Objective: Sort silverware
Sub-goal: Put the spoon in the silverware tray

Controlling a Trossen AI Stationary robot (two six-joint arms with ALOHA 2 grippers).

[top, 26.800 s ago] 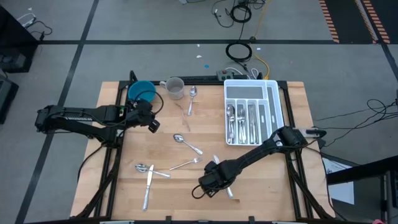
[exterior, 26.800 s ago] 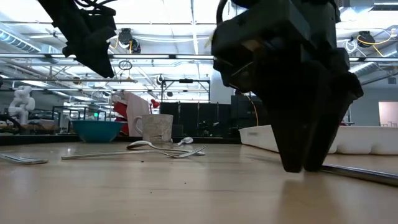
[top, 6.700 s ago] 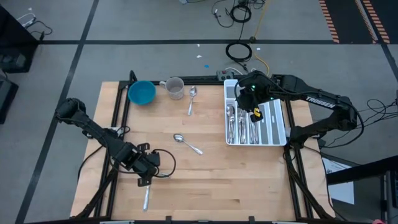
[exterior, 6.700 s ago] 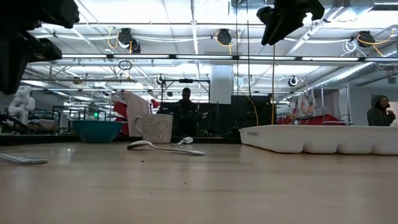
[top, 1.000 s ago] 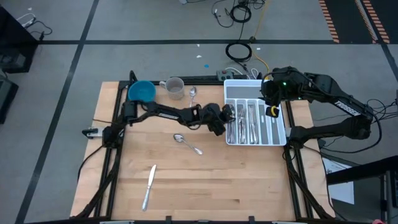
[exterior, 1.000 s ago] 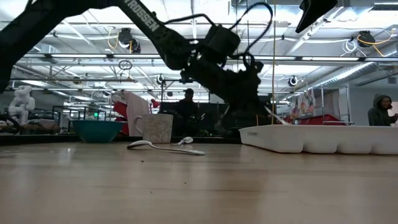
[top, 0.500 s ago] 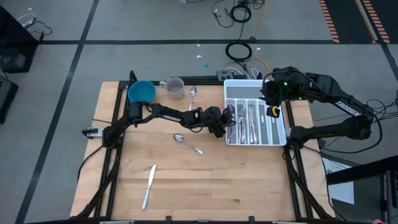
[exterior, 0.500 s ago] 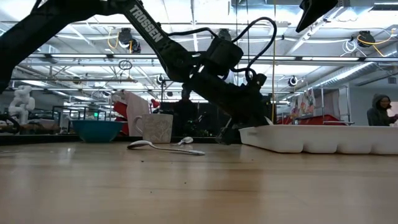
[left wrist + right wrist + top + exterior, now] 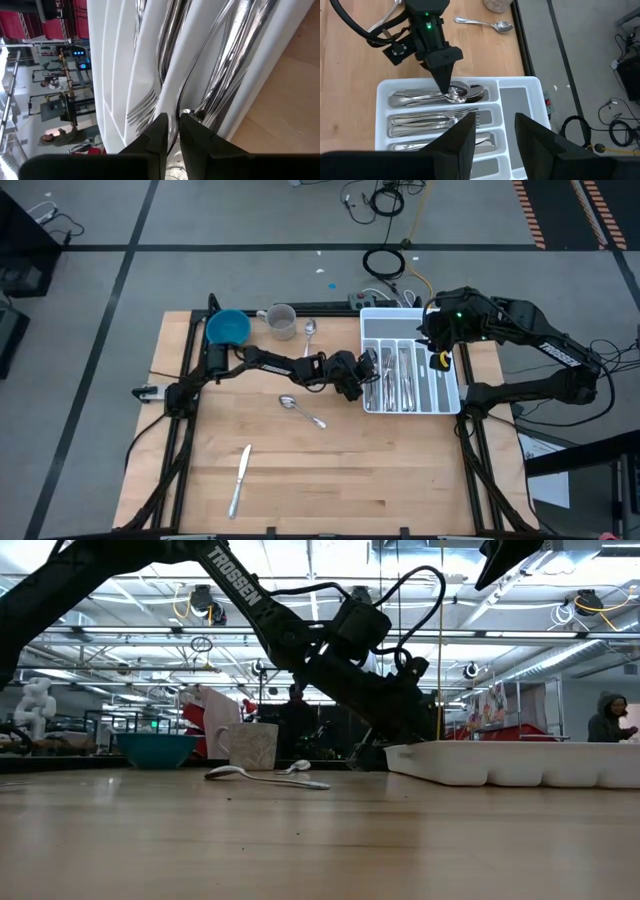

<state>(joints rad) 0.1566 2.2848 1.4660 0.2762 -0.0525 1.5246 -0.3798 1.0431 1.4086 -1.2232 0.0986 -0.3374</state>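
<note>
The left end effector (image 9: 445,80) noses into the white tray's (image 9: 440,395) leftmost compartment, fingers slightly parted over the spoon pile (image 9: 462,93), apparently depositing one there, while the right end effector (image 9: 490,132) hovers empty and half-open above the tray.

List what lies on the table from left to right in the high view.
Bowl → knife → cup → spoon → left claw → tray.

Overhead and table-level cameras both catch the tray (image 9: 447,360); wrist cameras hover seemingly close above it.
</note>
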